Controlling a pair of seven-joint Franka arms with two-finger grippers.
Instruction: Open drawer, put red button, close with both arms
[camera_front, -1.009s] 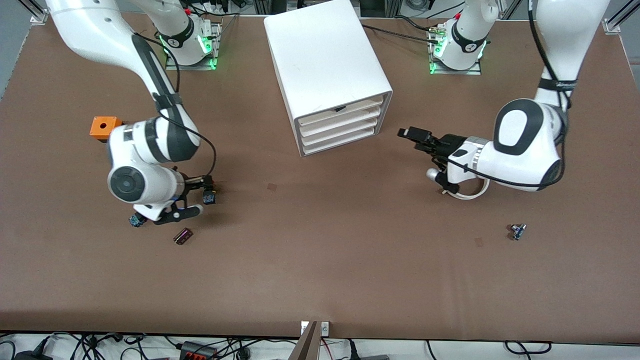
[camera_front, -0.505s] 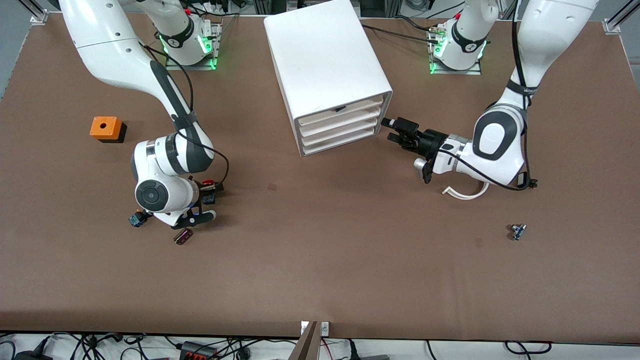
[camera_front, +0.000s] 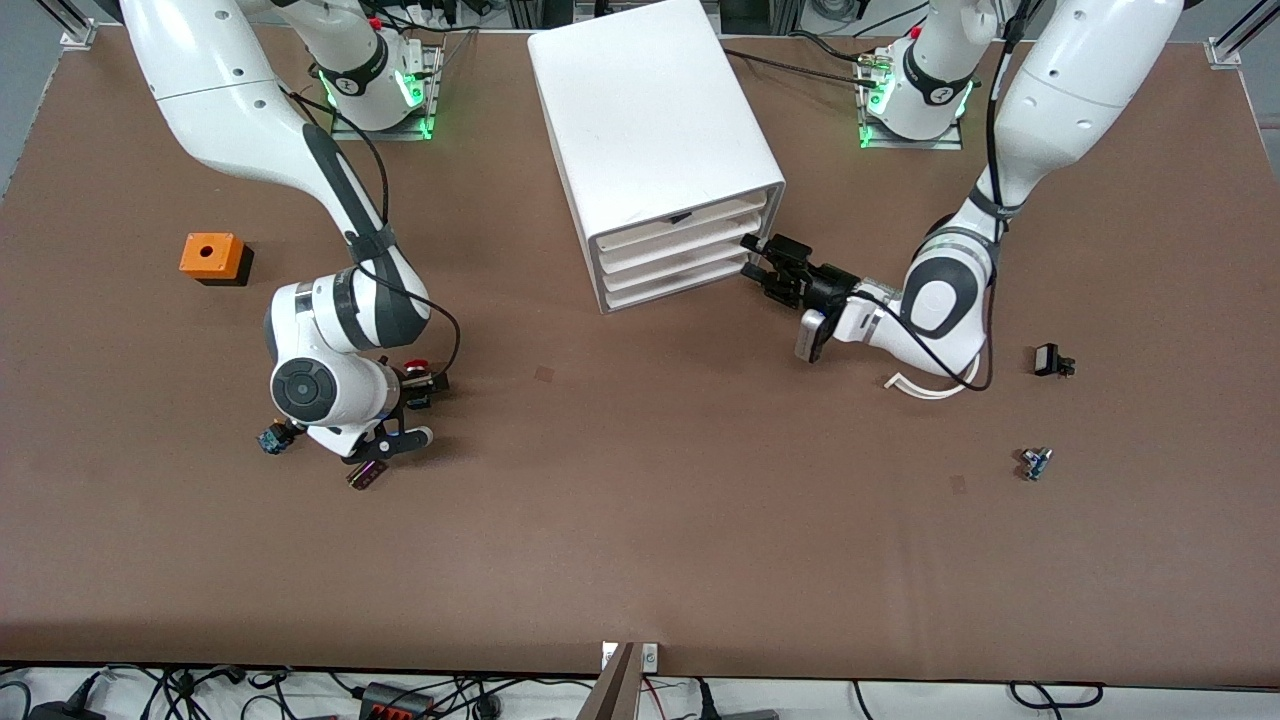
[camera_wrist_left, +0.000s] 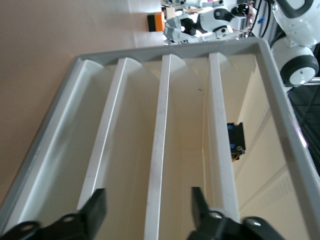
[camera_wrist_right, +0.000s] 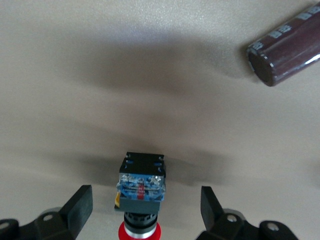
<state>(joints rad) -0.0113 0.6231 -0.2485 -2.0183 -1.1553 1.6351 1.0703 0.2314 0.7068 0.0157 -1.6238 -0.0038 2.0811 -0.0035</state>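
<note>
The white cabinet (camera_front: 650, 120) stands at the middle of the table's robot side, with four stacked drawer fronts. The drawer (camera_front: 685, 243) is the second-highest front and it is closed. My left gripper (camera_front: 755, 258) is open at the cabinet's front. In the left wrist view the drawer's lip (camera_wrist_left: 159, 150) runs between the two fingers of my left gripper (camera_wrist_left: 146, 212). The red button (camera_front: 419, 397) lies on its side on the table. My right gripper (camera_front: 415, 405) is open, a finger on each side of the red button (camera_wrist_right: 141, 192) without touching it; this shows in the right wrist view (camera_wrist_right: 145, 202).
An orange box (camera_front: 212, 257) sits toward the right arm's end. A dark cylinder (camera_front: 366, 472) and a small blue-based part (camera_front: 270, 438) lie by the right gripper. A white curved strip (camera_front: 930, 385), a black part (camera_front: 1050, 360) and a small part (camera_front: 1035, 462) lie toward the left arm's end.
My left arm has swung in and brought its open gripper to the drawer fronts, uncovering a small black part on the table. My right gripper has shifted over the red button and lowered around it.
</note>
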